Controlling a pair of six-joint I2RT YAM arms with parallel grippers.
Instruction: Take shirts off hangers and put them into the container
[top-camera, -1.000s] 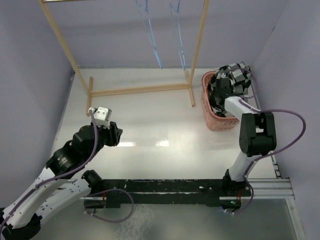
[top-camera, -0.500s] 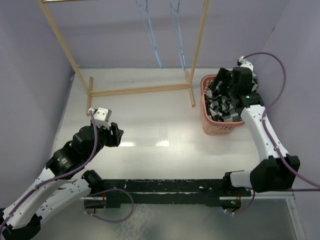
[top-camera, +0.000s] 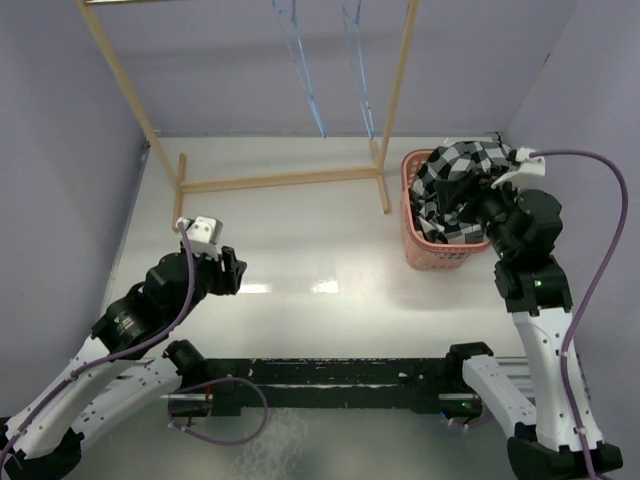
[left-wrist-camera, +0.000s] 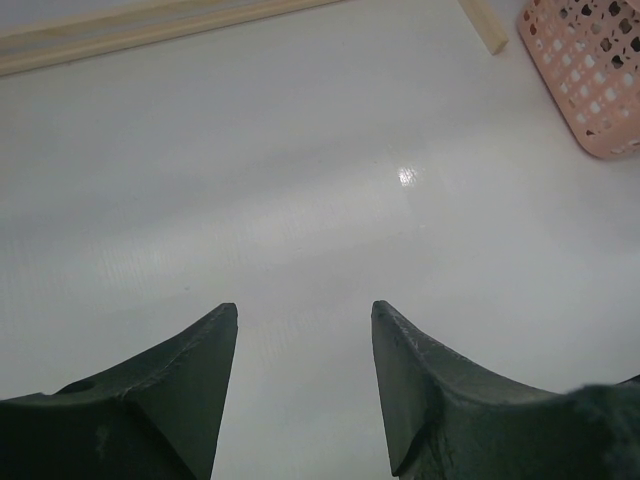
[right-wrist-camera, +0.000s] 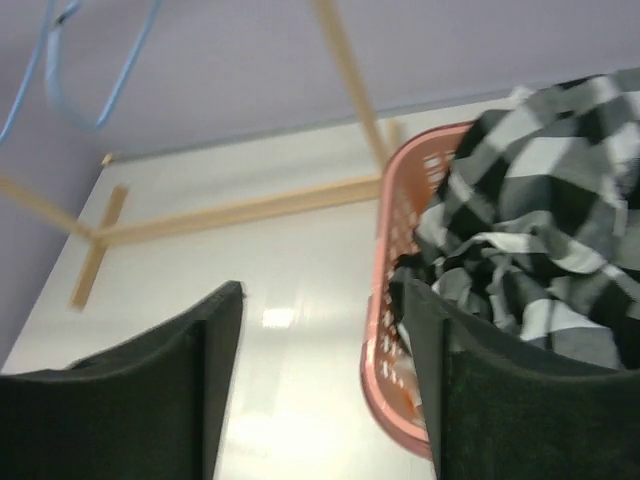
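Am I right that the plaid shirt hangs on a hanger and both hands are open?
No: the top external view shows the plaid shirt heaped in the pink basket, the hangers bare. The left hand and the right hand are open.

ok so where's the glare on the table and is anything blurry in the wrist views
Top external: sharp, two small glare patches mid table. Left wrist: one small glint on the table, left end effector dark and soft-edged up close. Right wrist: a pale reflection beside the basket, plaid shirt slightly soft.
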